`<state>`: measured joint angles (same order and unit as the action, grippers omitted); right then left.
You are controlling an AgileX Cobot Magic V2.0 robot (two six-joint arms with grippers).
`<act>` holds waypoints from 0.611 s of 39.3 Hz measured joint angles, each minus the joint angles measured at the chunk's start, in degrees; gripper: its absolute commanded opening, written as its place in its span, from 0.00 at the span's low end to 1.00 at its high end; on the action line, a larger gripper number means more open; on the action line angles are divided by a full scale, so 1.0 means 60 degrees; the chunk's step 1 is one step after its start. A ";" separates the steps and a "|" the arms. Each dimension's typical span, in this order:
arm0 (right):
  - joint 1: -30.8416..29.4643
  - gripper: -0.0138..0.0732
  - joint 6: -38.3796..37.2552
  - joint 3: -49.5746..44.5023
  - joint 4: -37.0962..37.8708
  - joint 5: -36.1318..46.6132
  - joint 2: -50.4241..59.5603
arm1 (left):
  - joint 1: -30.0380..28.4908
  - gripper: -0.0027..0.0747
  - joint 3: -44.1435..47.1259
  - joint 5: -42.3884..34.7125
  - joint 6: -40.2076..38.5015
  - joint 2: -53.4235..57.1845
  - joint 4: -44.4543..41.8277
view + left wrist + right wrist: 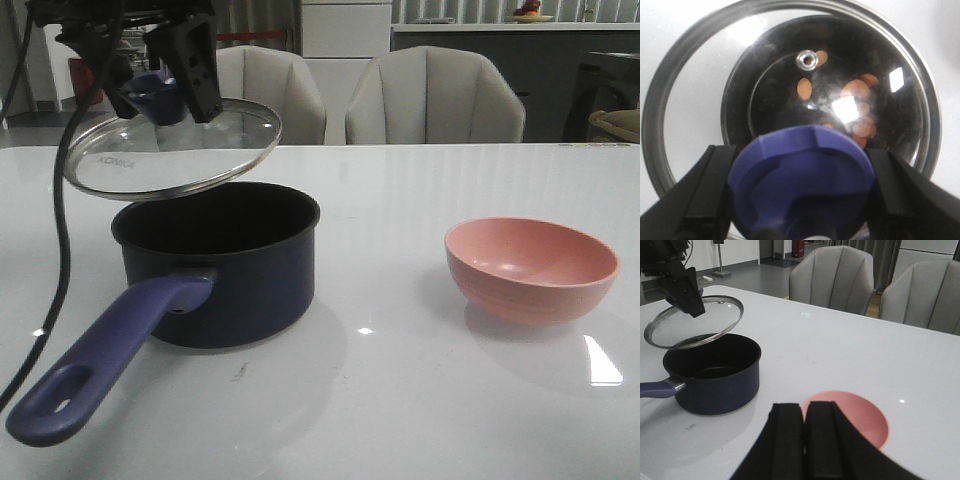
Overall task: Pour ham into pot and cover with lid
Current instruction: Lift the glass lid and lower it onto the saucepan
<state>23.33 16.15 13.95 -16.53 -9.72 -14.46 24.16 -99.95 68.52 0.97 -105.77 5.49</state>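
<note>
Pot (215,265): dark navy saucepan, black inside, standing upright on the white desk (420,400); its blue-purple handle (105,355), slotted at the end, reaches toward the camera and is the nearest item in the front view. Ham (860,107): small orange-pink diced pieces lying on the pot's floor, seen through the glass in the left wrist view. Lid (170,150): round clear glass with metal rim and "KONKA" lettering, held in the air just above the pot, tilted, not touching the pot's rim and set somewhat to the pot's left. Knob (802,182): blue, notched, on top of the lid. Left hand (160,85): above the pot, fingers clamped on either side of the knob, carrying the lid. Bowl (530,270): salmon-pink, round, upright on the desk, well apart to the right of the pot. Right hand (805,440): near the bowl and well away from the pot, fingers pressed together, grasping nothing. Chairs (435,95): two grey padded ones beyond the desk's far edge, behind the pot.
</note>
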 measured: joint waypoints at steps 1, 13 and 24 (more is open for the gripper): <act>0.0000 0.33 0.0000 0.0000 0.0000 0.0000 0.0000 | 0.0000 0.20 -0.0215 0.0131 0.0008 -0.0118 0.0000; 0.0000 0.33 0.0000 0.0000 0.0000 0.0000 0.0000 | 0.0540 0.20 -0.1096 0.0468 0.0069 -0.1142 -0.0153; 0.0000 0.33 0.0000 0.0000 0.0000 0.0000 0.0000 | 0.0667 0.20 -0.1129 0.0506 0.0091 -0.1148 -0.0455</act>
<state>23.33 16.15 13.95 -16.53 -9.72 -14.46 28.16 -106.73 71.56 1.51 -112.66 2.75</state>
